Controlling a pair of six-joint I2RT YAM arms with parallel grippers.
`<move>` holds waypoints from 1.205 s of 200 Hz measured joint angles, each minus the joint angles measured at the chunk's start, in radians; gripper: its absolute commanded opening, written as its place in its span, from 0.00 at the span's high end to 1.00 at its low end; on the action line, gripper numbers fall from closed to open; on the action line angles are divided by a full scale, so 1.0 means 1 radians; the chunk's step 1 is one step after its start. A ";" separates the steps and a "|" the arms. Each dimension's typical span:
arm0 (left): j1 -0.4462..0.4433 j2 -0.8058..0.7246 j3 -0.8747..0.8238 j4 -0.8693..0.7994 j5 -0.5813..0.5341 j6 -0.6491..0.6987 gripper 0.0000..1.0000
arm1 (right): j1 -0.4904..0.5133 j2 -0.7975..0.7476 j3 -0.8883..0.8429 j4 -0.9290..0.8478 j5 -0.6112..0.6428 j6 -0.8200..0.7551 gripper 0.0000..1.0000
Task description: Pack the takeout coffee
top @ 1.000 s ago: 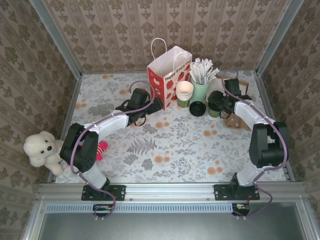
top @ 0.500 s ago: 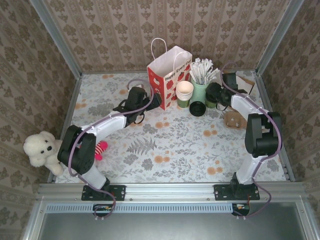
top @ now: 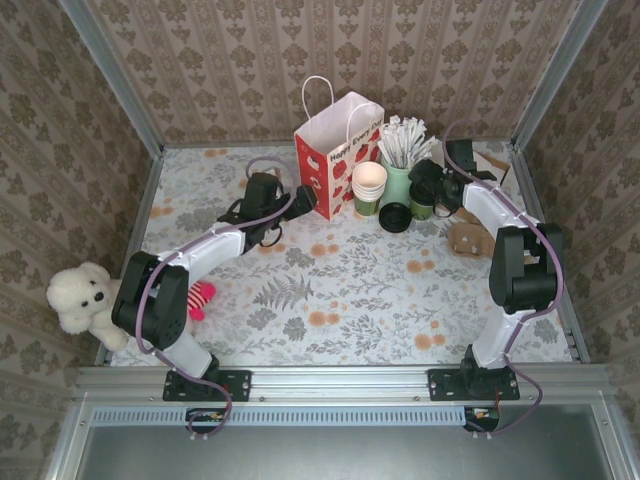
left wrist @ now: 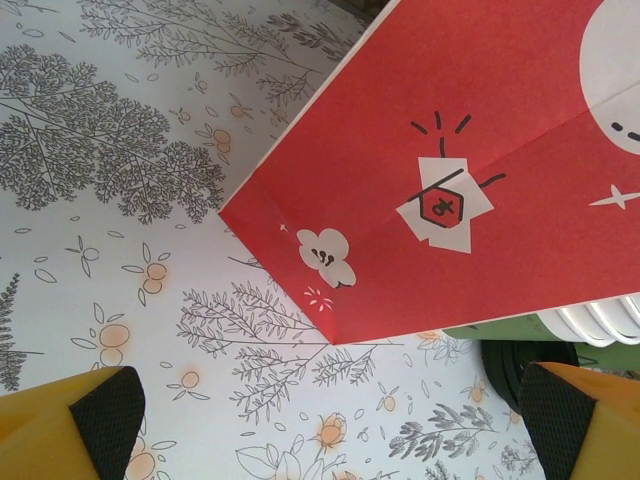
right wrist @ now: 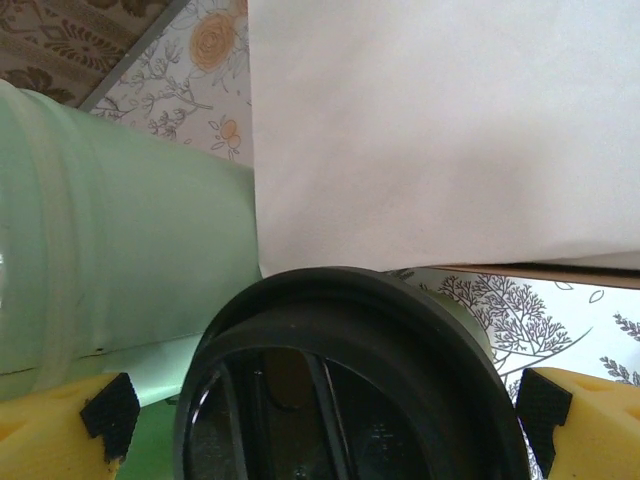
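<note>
The takeout coffee [top: 422, 207], a dark green cup with a black lid [right wrist: 350, 390], sits between my right gripper's pads [right wrist: 100, 415]. The right gripper [top: 426, 194] is open around it just right of the mint-green stirrer cup [top: 401, 178], close to the white side of the paper bag [right wrist: 440, 130]. The red and white paper bag [top: 338, 150] stands upright at the back middle. My left gripper [top: 305, 207] is open with nothing between its fingers, low over the table, facing the bag's lower corner [left wrist: 335, 335].
A stack of cream cups [top: 368, 183] stands between the bag and the stirrer cup. A loose black lid [top: 396, 217] lies in front of them. A brown cardboard carrier [top: 468, 238] lies at the right, a white teddy bear [top: 85, 297] at the left edge.
My right gripper has carried the coffee cup back and left, up beside the stirrer cup. The left gripper has shifted slightly further back along the bag.
</note>
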 measured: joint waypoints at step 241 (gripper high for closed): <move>-0.029 0.026 0.638 -0.542 -0.018 -0.076 0.06 | 0.000 -0.671 -0.370 0.023 0.117 -0.129 0.00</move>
